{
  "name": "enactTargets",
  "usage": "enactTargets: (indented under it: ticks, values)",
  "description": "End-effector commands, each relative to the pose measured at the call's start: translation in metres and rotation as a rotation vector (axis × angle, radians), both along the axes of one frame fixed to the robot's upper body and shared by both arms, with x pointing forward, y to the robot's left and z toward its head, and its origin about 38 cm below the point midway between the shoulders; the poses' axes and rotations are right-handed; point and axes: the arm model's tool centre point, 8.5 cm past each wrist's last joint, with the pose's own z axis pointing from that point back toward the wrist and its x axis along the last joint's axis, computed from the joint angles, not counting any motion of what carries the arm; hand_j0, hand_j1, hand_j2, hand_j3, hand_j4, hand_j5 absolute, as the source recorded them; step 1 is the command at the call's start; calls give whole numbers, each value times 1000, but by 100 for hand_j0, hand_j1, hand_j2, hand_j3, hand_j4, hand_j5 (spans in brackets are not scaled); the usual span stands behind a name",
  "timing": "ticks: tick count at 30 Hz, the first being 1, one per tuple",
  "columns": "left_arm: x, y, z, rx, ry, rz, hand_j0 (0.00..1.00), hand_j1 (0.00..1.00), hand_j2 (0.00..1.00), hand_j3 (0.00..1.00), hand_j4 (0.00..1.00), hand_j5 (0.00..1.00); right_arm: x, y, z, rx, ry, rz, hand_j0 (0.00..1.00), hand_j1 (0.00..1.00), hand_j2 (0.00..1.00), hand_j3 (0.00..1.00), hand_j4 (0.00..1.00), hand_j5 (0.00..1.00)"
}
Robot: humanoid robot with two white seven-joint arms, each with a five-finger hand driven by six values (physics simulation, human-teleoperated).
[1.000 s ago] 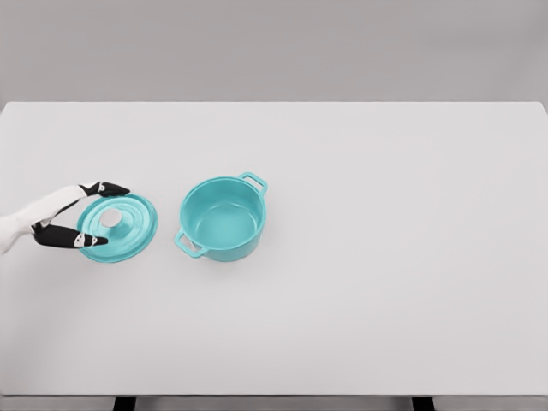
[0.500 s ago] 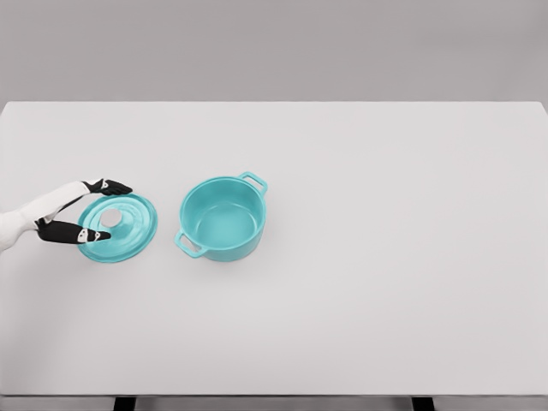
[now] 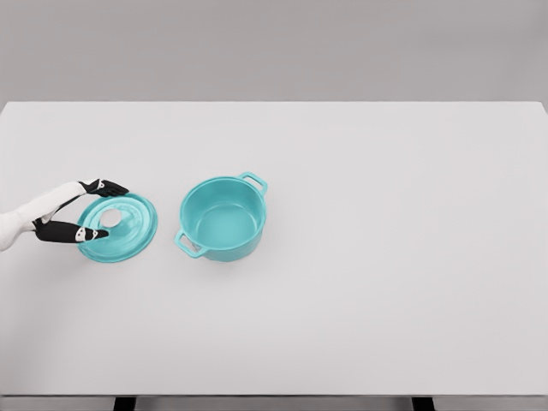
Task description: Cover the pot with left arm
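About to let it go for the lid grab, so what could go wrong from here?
1. The left hand is at the lid's left edge, fingers spread, not closed on the knob. A shallow pinch may slip.
2. The lid lies flat on the table; a sideways push could slide it instead of lifting it.
3. The pot stands close on the right; a low carry could knock its rim or near handle.

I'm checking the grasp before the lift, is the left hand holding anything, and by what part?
Nothing is clearly held yet. The left hand has its fingers spread around the lid, near its knob, not closed on it.
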Motion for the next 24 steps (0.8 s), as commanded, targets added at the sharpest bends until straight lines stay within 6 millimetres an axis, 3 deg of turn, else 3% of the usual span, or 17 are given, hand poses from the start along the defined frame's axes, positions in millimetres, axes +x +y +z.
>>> enactTargets:
  ticks: [1, 6, 24]
  values:
    - [0, -1, 2, -11, -4, -6, 76, 76, 76, 76, 76, 76, 0, 0, 0, 0, 1, 0, 100, 100, 100, 100, 100, 100]
    - [-4, -6, 3, -33, -30, -50, 76, 76, 76, 76, 76, 76, 1, 0, 0, 0, -1, 0, 100, 100, 100, 100, 100, 100]
    - [-3, 3, -6, -43, -2, -9, 76, 76, 76, 76, 76, 76, 1, 0, 0, 0, -2, 1, 100, 100, 100, 100, 100, 100]
